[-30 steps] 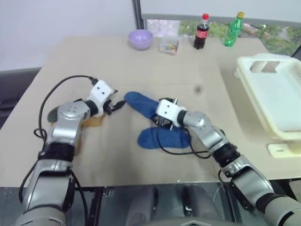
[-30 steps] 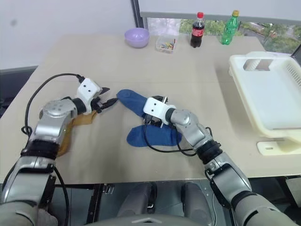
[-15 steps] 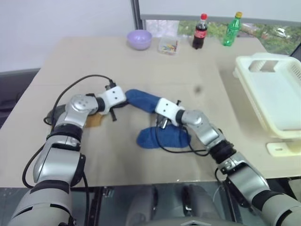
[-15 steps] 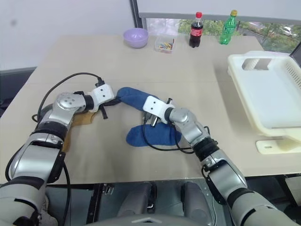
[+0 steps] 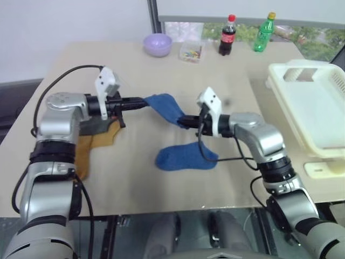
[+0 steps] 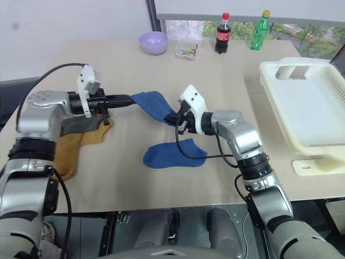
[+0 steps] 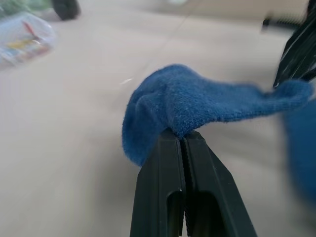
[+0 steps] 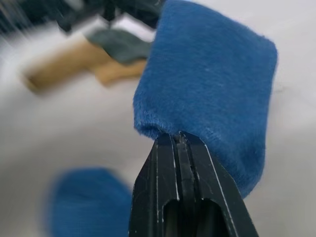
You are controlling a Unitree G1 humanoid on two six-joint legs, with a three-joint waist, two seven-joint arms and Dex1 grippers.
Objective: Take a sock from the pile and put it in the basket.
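Blue sock [image 5: 164, 105] now off table, both tools

right pincer [image 8: 181, 143]: black fingers pressed together, pinching the edge of the blue sock
blue sock [image 8: 212, 89]: fuzzy cloth, rising from the fingertips, lifted off the bench
second blue sock [image 8: 89, 205]: blurred, lying flat on the bench
mustard sock [image 8: 74, 61]: beyond, on the bench
dark grey-green sock [image 8: 121, 44]: overlapping the mustard sock
bench [image 8: 59, 128]: pale

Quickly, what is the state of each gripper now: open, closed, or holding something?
Left gripper: closed on one end of the blue sock, lifted off the table.
Right gripper: closed on the other end of the same sock.
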